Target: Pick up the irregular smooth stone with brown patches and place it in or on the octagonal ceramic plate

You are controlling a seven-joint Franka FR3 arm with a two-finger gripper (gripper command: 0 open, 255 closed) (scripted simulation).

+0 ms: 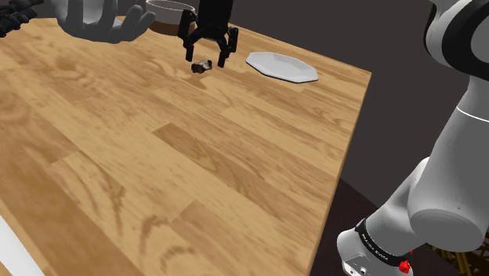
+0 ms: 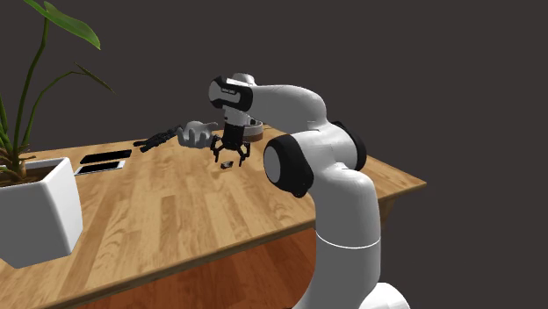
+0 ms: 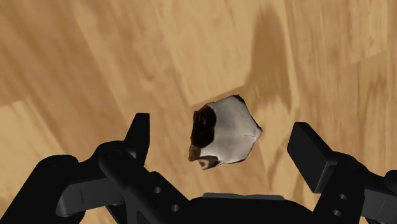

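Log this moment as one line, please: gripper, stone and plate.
phase: pre-grasp | gripper: open, fingers straddling white irregular stone with brown patches, no contact | stone: on wooden table | white octagonal plate: empty

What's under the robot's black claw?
A white stone with brown patches lies on the wooden table, within the open gripper, untouched. Wood beneath the stone is hidden.

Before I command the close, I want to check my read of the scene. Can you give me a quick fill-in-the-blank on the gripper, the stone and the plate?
1. The gripper is ____, with the stone between its fingers but untouched.
2. The stone rests on the ____, not on the plate.
3. In the shoulder view, the plate lies to the stone's ____.
Missing words: open; table; right.
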